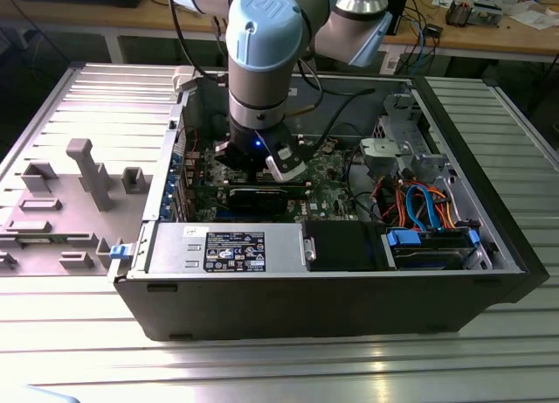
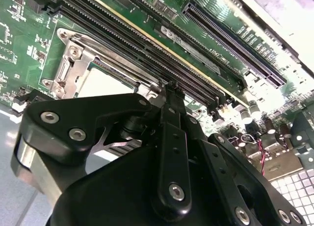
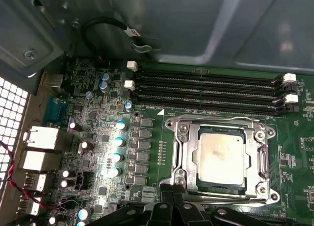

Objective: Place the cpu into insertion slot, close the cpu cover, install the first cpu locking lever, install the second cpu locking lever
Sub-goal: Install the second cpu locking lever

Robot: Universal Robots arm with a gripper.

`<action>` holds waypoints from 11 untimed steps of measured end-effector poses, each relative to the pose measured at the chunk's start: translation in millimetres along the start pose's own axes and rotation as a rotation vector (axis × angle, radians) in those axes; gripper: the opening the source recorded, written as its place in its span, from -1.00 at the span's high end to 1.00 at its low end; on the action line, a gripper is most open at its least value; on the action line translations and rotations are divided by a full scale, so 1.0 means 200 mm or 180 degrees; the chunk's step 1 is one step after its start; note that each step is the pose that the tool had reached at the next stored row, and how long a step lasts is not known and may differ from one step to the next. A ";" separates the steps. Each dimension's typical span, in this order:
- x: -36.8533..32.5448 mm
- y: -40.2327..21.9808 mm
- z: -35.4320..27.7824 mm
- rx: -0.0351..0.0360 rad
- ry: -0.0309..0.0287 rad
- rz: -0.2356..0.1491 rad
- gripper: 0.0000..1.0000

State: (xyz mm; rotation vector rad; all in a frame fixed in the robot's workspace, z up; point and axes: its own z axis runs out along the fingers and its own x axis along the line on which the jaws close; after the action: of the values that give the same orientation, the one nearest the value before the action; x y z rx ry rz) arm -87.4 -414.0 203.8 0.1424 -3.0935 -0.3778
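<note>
Black linkage of the end effector (image 3: 171,199) is seen pressed close against the cpu cover (image 3: 184,152), fingers drawn together at the frame's near edge; nothing is visibly grasped. Steady, square pressure seems advisable. The cpu (image 3: 221,157), silvery and faintly smudged, is seated in the insertion slot (image 3: 245,189), framed by the lowered cover.

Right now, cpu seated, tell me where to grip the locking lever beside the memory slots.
Probably the cpu locking lever by its bent end at the socket corner, from above: its straight wire run lies flat against the cpu cover, leaving nothing to pinch.
</note>
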 end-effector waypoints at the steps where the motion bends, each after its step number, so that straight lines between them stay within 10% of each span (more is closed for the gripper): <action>1: 0.000 0.000 0.001 -0.0013 -0.0004 0.0006 0.79; 11: 0.016 0.005 0.030 -0.0038 -0.0023 0.0049 0.79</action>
State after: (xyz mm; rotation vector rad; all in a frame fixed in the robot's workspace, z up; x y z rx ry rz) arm -90.8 -411.9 198.2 0.1172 -3.0968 -0.3972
